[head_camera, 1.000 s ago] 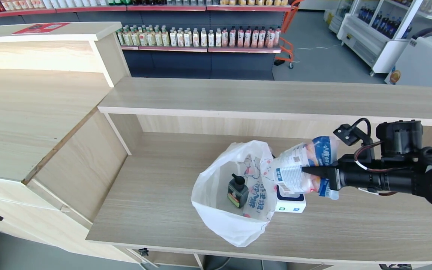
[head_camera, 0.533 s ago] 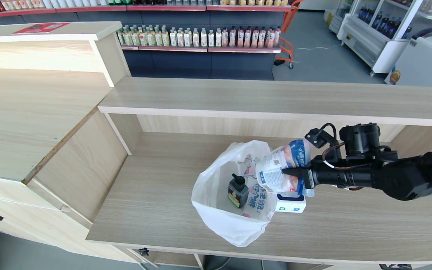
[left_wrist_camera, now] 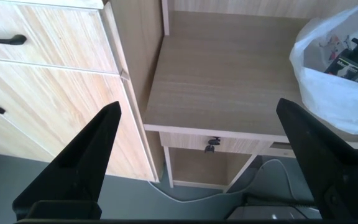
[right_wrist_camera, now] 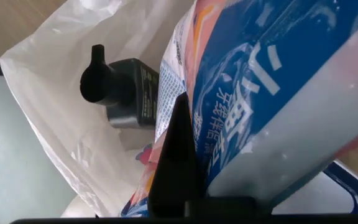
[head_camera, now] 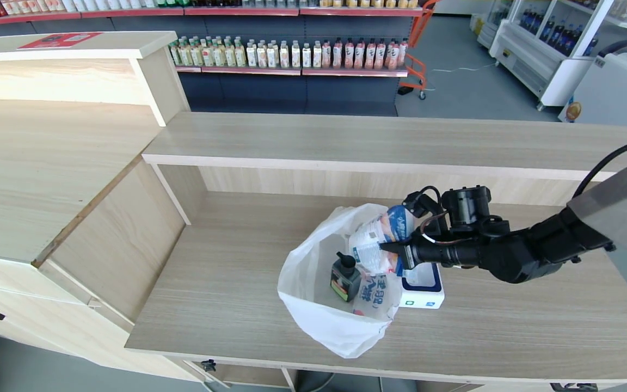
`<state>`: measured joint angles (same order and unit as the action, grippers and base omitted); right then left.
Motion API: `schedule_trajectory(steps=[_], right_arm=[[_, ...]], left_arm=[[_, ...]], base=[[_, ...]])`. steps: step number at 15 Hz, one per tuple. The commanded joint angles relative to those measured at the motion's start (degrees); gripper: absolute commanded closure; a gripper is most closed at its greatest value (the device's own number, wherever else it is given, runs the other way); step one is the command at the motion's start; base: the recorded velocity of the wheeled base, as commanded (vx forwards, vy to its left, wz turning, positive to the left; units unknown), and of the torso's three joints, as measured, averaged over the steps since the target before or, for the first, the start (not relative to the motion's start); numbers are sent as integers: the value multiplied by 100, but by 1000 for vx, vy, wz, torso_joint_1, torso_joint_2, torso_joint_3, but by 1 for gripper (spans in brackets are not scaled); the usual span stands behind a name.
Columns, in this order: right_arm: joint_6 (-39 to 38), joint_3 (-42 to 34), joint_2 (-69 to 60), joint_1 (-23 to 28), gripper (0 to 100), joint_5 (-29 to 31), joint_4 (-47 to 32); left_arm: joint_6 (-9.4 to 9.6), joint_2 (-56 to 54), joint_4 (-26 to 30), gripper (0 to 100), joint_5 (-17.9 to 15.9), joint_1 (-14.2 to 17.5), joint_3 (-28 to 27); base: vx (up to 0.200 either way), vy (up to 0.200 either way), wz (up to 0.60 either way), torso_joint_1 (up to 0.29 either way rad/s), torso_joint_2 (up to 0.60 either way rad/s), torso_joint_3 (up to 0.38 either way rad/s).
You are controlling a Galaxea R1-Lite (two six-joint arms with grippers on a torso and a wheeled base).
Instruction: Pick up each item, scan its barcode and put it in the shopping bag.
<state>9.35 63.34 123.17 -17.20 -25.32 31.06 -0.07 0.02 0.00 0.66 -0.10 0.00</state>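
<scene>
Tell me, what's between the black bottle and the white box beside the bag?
The shopping bag: its printed side wall stands between them, shown in the head view.

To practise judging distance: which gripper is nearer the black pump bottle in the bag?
Right. The right gripper, holding a packet, is over the bag beside the black pump bottle; the left gripper is off the counter, farther away.
</scene>
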Motion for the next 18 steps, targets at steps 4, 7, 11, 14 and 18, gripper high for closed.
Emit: schedule_trajectory(steps=[4,7,11,14,18], right_arm=[[-30,196,374,-126,0,71,14],[-583,196,-127,-126,0,10,58],[-1612,-446,-1911,103,0,10,23],[-1348,-2388,-3977,516,0,1161,102],[-1304,-5807,-7167,1078,0,2418,40]], left_arm=[[-1,-2,0,0,4,1,0],[-1,-2,0,0,4,1,0],[-1,-2,0,0,4,1,0],[-1,-2,0,0,4,1,0],[-1,-2,0,0,4,1,0]], base=[[0,0,0,0,0,0],[0,0,0,0,0,0],[0,0,0,0,0,0],[0,0,0,0,0,0],[0,0,0,0,0,0]])
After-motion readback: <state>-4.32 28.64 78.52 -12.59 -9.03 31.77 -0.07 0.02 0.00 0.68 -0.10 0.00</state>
